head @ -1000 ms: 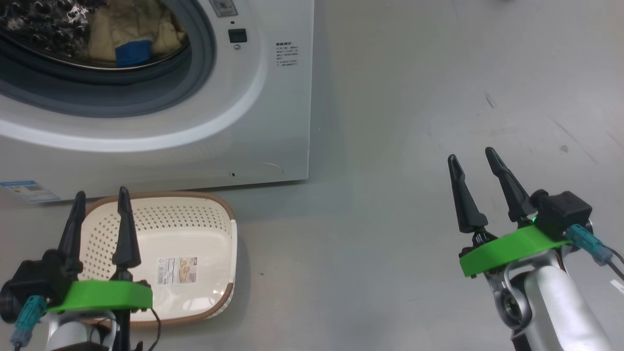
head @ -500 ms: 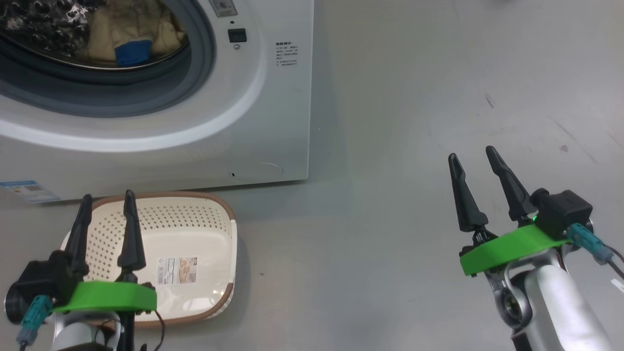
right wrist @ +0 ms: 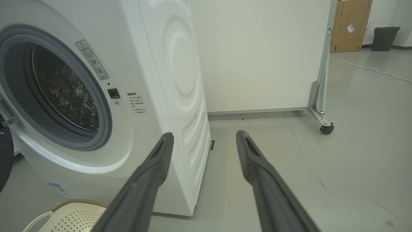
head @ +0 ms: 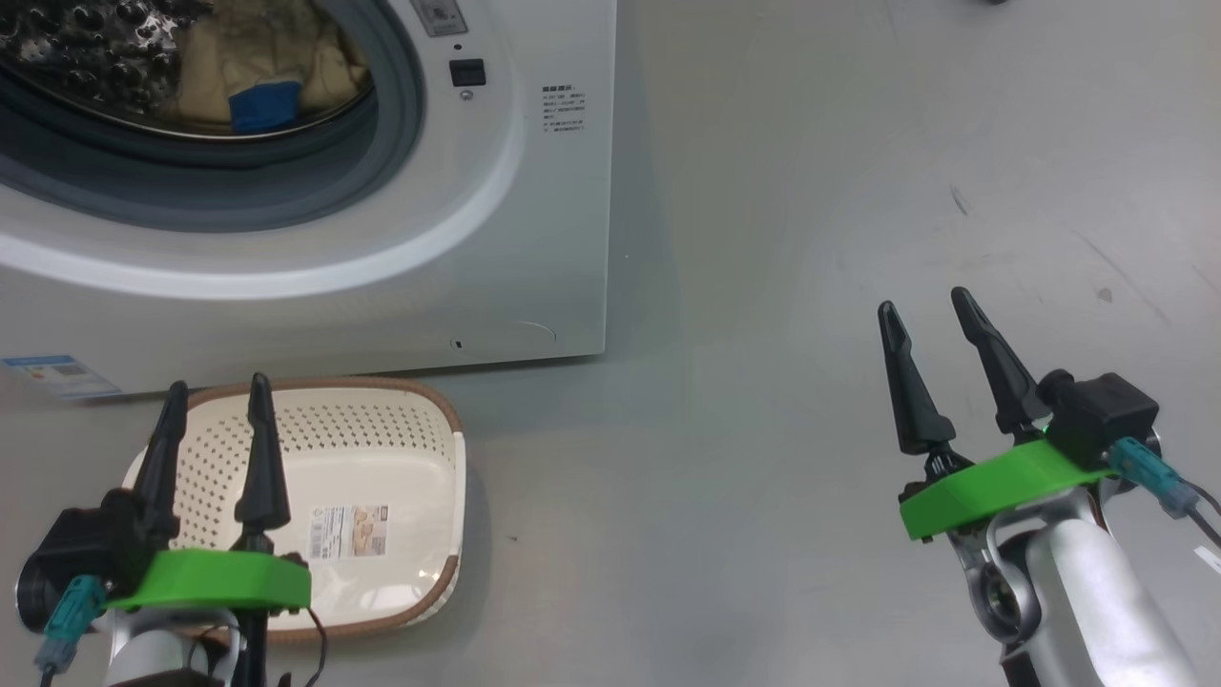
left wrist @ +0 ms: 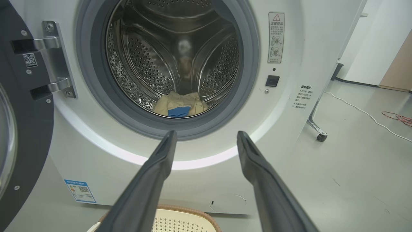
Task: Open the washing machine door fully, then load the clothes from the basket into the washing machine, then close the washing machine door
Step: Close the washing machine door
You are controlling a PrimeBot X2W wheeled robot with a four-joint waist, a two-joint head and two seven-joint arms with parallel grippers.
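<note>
Item one, nearest: we are holding the left gripper (head: 217, 384) released, its fingers spread with nothing between them, in front of the left part of the basket (head: 382, 429).

Item two: we are keeping the right gripper (head: 922, 301) likewise spread and unladen, well to the right over the grey floor (head: 763, 429).

Item three: the basket is sitting on the floor just before the washing machine (head: 534, 239), its label sticker showing on the bare bottom.

Item four, beyond: the washing machine door (left wrist: 32, 135) is standing swung open on its hinge at the left.

Item five, farthest: the clothes (left wrist: 180, 104) are lying low in the steel drum (left wrist: 173, 48) behind the grey gasket (left wrist: 93, 80).
</note>
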